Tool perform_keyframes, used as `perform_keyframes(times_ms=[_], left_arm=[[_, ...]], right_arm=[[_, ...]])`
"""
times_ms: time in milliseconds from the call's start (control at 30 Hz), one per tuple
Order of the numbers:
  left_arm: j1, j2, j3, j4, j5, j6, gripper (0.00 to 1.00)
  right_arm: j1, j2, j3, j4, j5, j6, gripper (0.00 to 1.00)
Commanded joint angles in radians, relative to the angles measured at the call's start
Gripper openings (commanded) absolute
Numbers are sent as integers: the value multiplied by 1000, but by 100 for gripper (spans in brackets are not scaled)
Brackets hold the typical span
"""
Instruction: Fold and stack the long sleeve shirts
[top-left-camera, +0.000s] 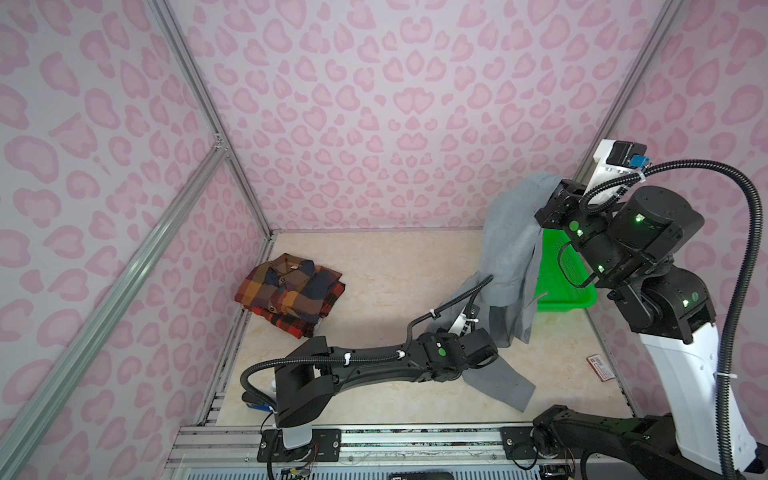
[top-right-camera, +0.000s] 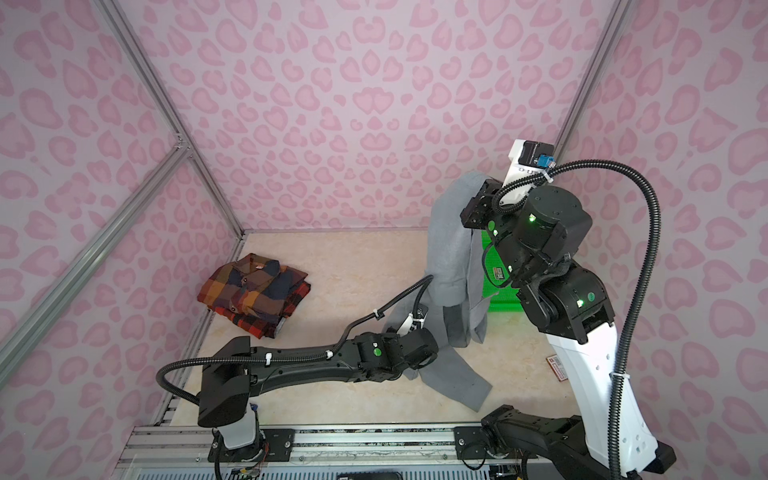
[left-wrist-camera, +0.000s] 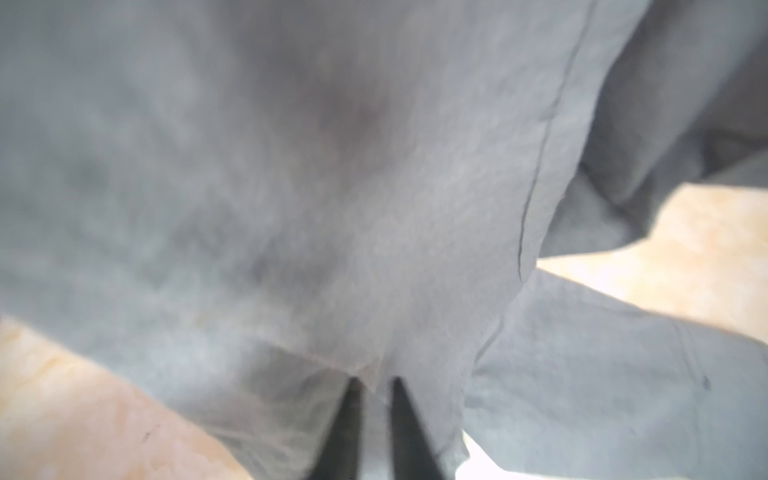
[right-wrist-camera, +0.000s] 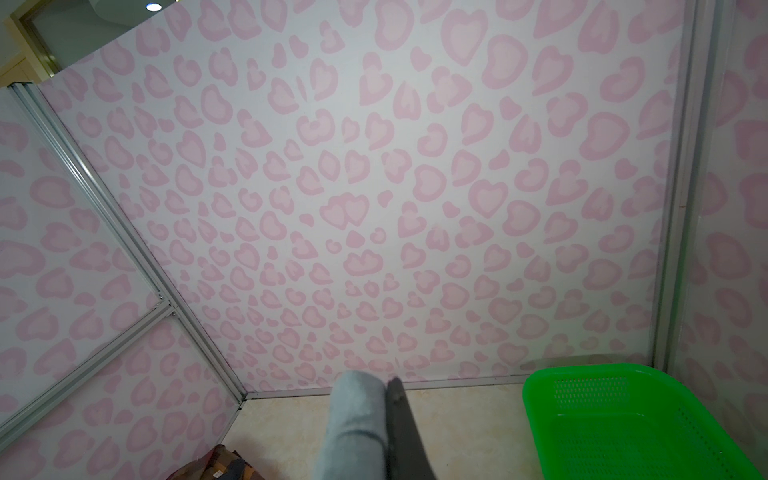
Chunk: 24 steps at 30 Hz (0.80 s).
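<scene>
Gravity spreads the gray shirt (top-left-camera: 509, 257), hung high from the right gripper (right-wrist-camera: 385, 415) clamped on it. Left gripper (left-wrist-camera: 374, 384) stands narrow about a low fold, grip uncertain. Plaid shirt (top-left-camera: 291, 291) lies folded, well apart.

I'm overlooking the whole tabletop (top-left-camera: 374, 270) in both top views; left wrist hugging gray shirt (left-wrist-camera: 291, 166), right facing back wall (right-wrist-camera: 374, 187).

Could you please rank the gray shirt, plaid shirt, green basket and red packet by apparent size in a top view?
Largest to smallest:
gray shirt
plaid shirt
green basket (partly hidden, so unsure)
red packet
</scene>
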Motion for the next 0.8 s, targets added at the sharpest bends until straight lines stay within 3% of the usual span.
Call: perform_keyframes(times_ms=[0, 67, 133, 167, 400, 667, 767], left_arm=[[-46, -45, -64, 146, 101, 137, 63], [-77, -30, -63, 143, 73, 202, 77], [-96, -6, -59, 153, 68, 258, 85], [-108, 13, -58, 165, 60, 284, 98], [-149, 198, 49, 142, -128, 384, 97], [-133, 337, 173, 70, -385, 360, 100], [-96, 347, 190, 32, -399, 323, 87]], right_arm=[[0, 19, 17, 15, 2, -1, 0], [0, 39, 47, -9, -4, 3, 0], [0, 54, 69, -24, -11, 11, 0], [1, 57, 76, -27, -13, 16, 0], [0, 62, 113, -57, -29, 25, 0], [1, 33, 105, -57, -48, 43, 0], [1, 20, 103, -57, -51, 46, 0]])
